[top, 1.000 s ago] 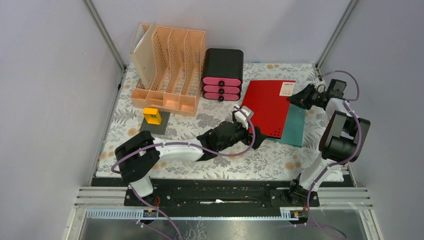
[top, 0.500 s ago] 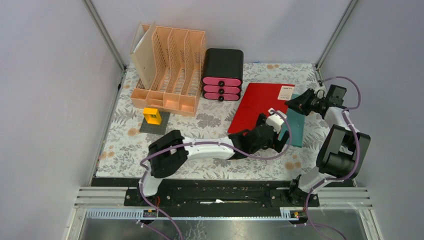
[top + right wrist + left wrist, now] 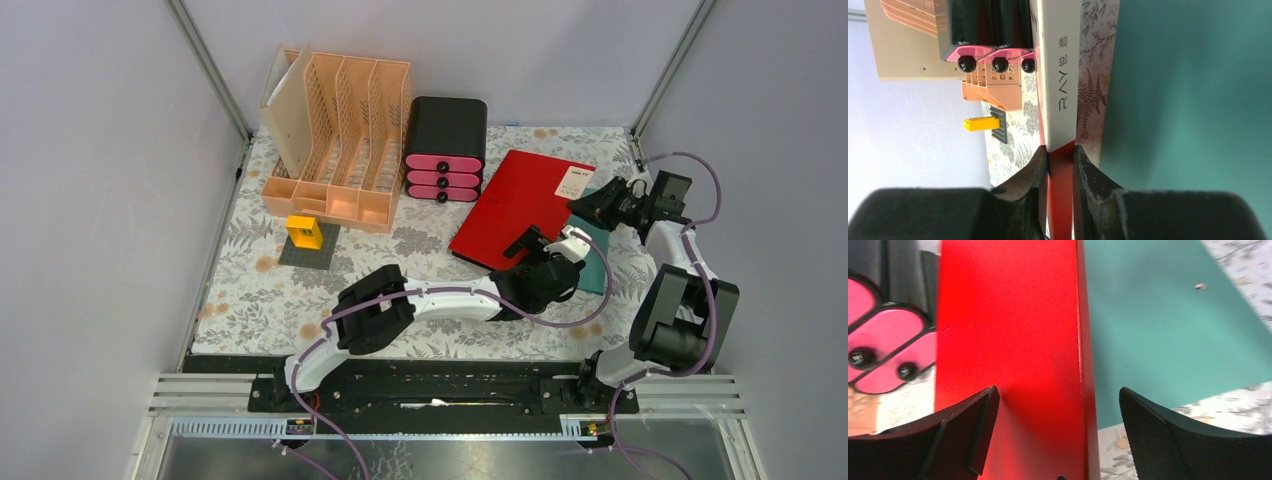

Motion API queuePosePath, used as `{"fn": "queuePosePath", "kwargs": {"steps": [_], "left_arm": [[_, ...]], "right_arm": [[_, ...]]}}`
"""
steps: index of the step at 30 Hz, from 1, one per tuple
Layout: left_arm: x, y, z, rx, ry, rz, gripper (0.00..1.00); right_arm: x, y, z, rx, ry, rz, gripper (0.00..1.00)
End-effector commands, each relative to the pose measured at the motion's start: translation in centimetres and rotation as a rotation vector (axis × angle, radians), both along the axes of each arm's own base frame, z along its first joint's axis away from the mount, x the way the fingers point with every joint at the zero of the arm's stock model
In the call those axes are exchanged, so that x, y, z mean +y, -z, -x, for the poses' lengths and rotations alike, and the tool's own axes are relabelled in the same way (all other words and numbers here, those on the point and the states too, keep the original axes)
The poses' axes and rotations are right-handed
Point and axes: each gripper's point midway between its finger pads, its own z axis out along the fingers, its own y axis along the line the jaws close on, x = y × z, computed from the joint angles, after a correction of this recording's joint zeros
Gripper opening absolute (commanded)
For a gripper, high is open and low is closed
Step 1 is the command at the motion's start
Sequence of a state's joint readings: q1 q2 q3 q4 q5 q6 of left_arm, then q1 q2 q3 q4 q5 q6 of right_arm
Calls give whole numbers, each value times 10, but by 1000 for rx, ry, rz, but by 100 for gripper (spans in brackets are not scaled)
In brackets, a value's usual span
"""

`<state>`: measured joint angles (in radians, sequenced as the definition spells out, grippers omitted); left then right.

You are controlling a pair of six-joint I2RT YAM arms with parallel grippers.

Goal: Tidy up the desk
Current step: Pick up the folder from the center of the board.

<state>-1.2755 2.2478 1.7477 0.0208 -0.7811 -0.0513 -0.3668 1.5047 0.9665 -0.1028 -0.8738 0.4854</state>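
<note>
My right tool [image 3: 1060,150] is clamped on the red folder [image 3: 515,200] at its far corner. My left tool [image 3: 1057,392], spread apart, faces along the folder's length from its near end.

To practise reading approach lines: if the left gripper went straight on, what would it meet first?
Most likely the red folder, lying just ahead of the open left gripper; depth is unclear.

Soft, even light falls from above on the desk [image 3: 260,290], bright and without glare, leaving only faint short shadows under the arms near its front edge. The overhead view is sharp throughout. In both wrist views the near fingers [image 3: 958,435] are blurred: the left gripper [image 3: 1057,405] frames an oversaturated red folder [image 3: 1008,340], while past the right gripper [image 3: 1060,155] the lettering on a white label [image 3: 1060,75] is crisp.
</note>
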Motion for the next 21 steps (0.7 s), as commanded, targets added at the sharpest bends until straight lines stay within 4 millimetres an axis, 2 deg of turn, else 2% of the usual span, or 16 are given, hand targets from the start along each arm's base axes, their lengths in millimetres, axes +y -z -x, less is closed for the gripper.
{"fn": "queuePosePath", "kwargs": {"steps": [1,4,8,13,14,17,20,21], "left_arm": [[19,-15,-19,-151,-126,-99,93],[25,-21,-25,-227,-168,-137,82],[32,-24,-29,-288,-192,-175,74],[38,-26,-30,-331,-208,-190,36],[40,-28,-30,-332,-208,-190,24],[45,-37,-26,-334,-203,-161,0],[55,-59,-18,-351,-199,-79,0],[59,-66,-15,-358,-200,-53,0]], "right_arm": [[20,-35,8,-57,-49,-66,0],[23,-40,11,-66,-52,-68,0],[27,-46,14,-82,-61,-71,0],[29,-48,19,-91,-76,-74,0],[30,-50,20,-99,-81,-71,0],[32,-54,24,-126,-99,-59,0],[35,-61,29,-165,-126,-41,0],[36,-63,31,-179,-141,-37,6]]}}
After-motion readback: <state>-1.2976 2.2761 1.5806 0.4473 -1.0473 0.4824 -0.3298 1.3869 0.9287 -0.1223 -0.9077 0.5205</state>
